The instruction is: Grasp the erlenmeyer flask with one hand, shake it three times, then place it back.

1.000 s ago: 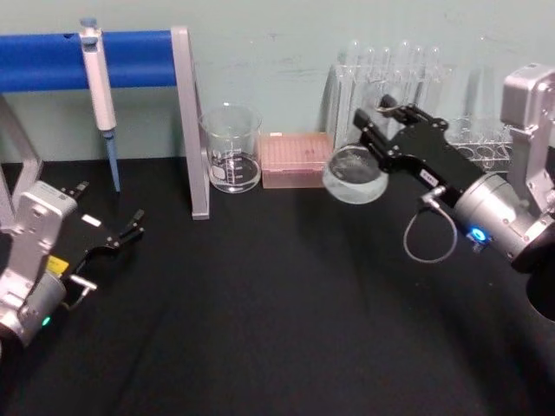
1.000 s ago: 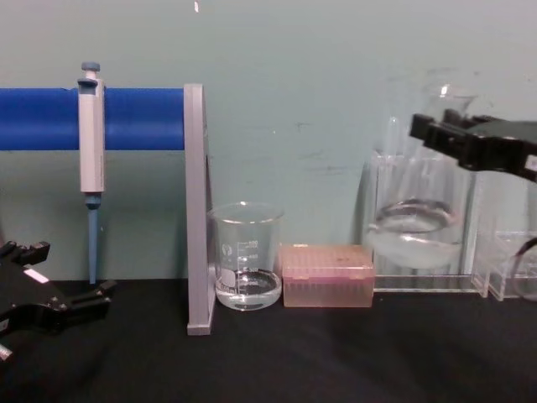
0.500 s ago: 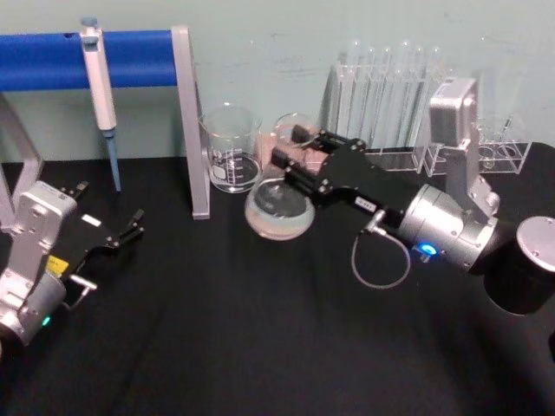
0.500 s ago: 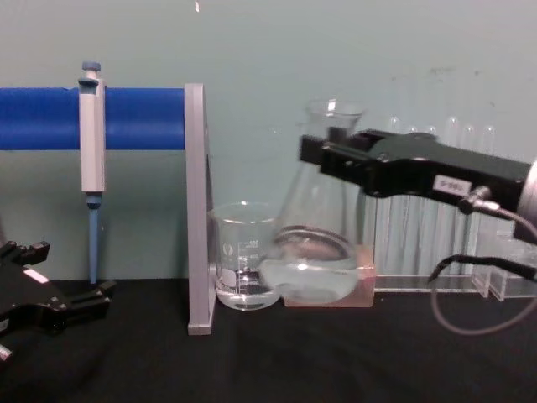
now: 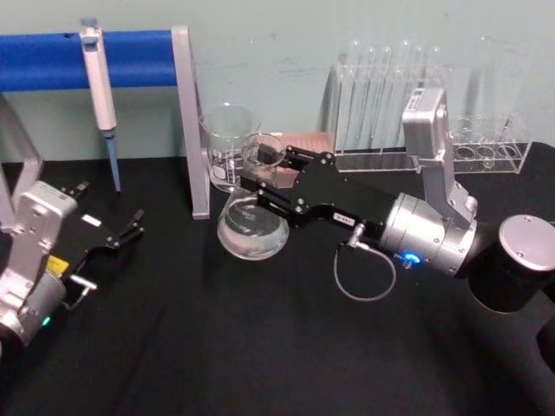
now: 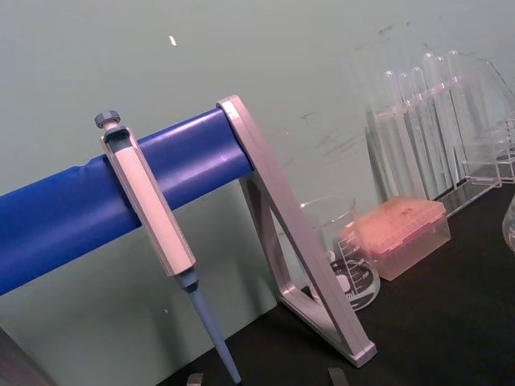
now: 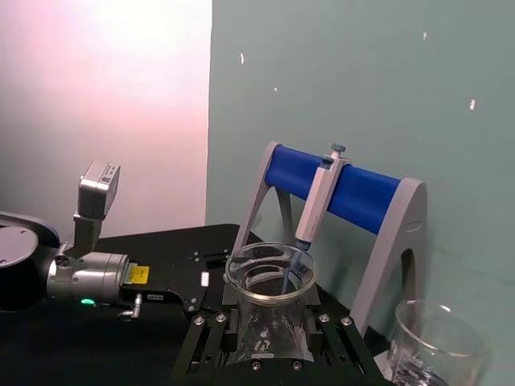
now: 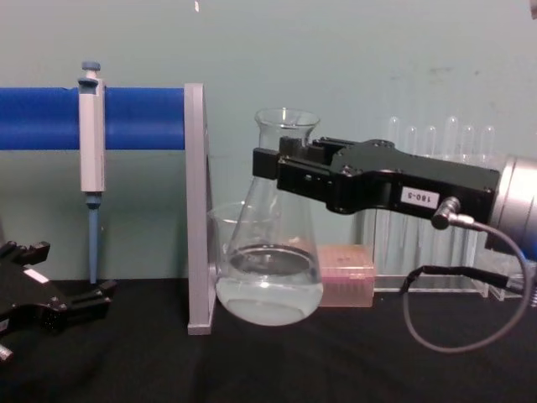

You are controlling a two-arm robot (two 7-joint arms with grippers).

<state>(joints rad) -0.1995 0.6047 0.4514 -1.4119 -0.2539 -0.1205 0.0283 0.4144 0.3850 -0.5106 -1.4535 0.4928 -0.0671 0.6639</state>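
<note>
The erlenmeyer flask [image 5: 251, 230] is clear glass with a little liquid in its wide base. It hangs roughly upright just above the black table, in front of the beaker. My right gripper [image 5: 265, 178] reaches in from the right and is shut on the flask's neck. From the side, the chest view shows the flask [image 8: 268, 281] with the right gripper [image 8: 282, 164] clamped just below the flared rim. In the right wrist view the flask neck [image 7: 269, 301] stands between the jaws. My left gripper [image 5: 108, 208] rests open at the left near the table, away from the flask.
A blue bar stand [image 5: 186, 121] carries a hanging pipette [image 5: 100, 95] at the back left. The glass beaker [image 5: 227, 147], a pink tip box [image 8: 348, 273] and a rack of test tubes [image 5: 386, 95] line the back wall. The black cylinder [image 5: 516, 273] at the right is a joint of my right arm.
My right gripper has carried the flask leftward and lower, from in front of the test tube rack to in front of the beaker. The left arm has not moved.
</note>
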